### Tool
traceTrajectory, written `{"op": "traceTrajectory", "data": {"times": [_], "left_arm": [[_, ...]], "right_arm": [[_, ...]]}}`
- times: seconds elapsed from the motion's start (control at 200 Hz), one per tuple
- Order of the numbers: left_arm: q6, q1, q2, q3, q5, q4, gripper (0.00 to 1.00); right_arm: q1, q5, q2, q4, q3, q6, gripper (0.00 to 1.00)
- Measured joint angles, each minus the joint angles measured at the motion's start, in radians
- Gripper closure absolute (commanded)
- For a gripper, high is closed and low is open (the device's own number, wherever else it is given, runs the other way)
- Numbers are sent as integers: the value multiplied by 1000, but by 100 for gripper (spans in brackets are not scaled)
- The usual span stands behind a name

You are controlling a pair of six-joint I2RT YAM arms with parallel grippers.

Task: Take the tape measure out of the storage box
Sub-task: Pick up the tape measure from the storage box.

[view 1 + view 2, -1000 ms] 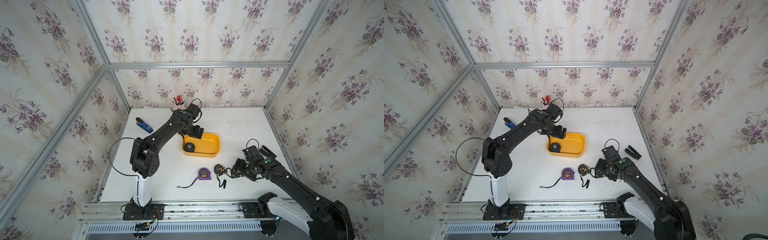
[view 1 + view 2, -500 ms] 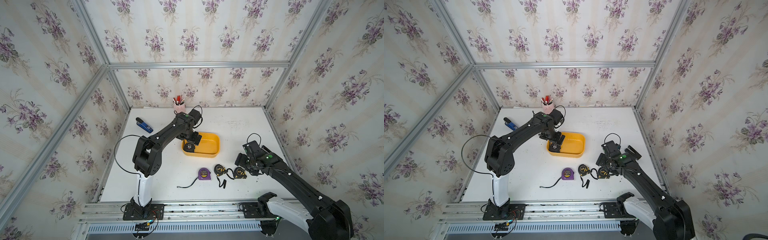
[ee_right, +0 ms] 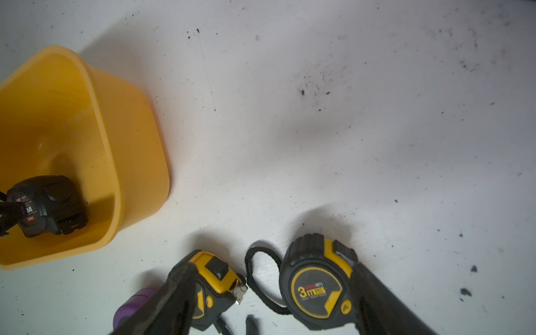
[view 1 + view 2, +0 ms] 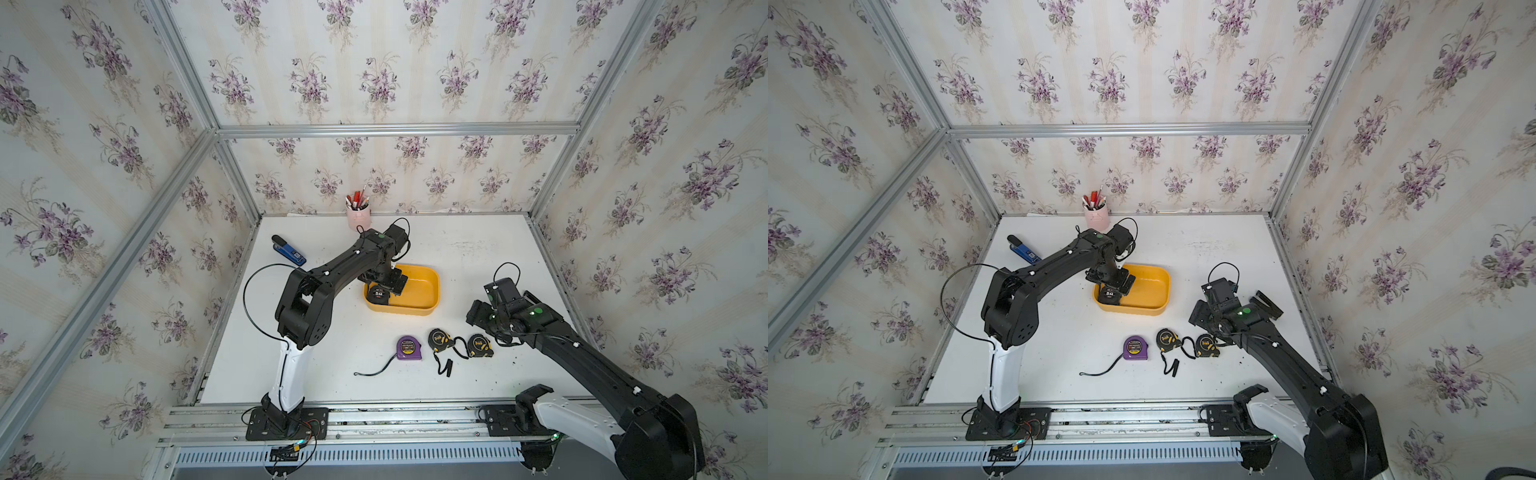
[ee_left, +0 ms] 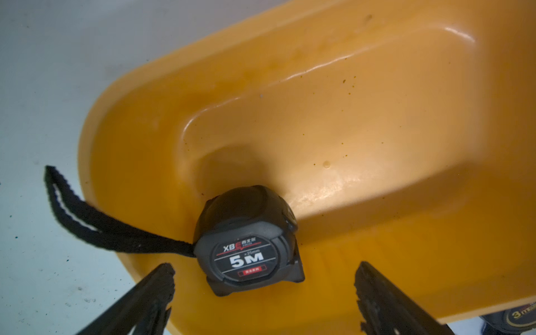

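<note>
Tape measure (image 4: pixel 378 293) lying at left end of storage box (image 4: pixel 419 286) in a top view, strap (image 5: pixel 87 220) hanging over rim. I'm hovering left gripper (image 5: pixel 264 271) wide open, straddling case; best descending centred, closing squarely, avoiding strap and wall.

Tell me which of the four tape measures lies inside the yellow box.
The all-black tape measure marked 5M sits in the storage box; the purple tape measure and the two black-and-yellow tape measures lie outside on the white table.
</note>
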Motion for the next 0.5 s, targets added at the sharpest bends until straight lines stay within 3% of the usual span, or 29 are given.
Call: {"op": "traceTrajectory", "data": {"times": [0.5], "left_arm": [[0, -26, 19, -84, -129, 130, 0]], "right_arm": [[0, -47, 8, 47, -20, 0, 16]]}}
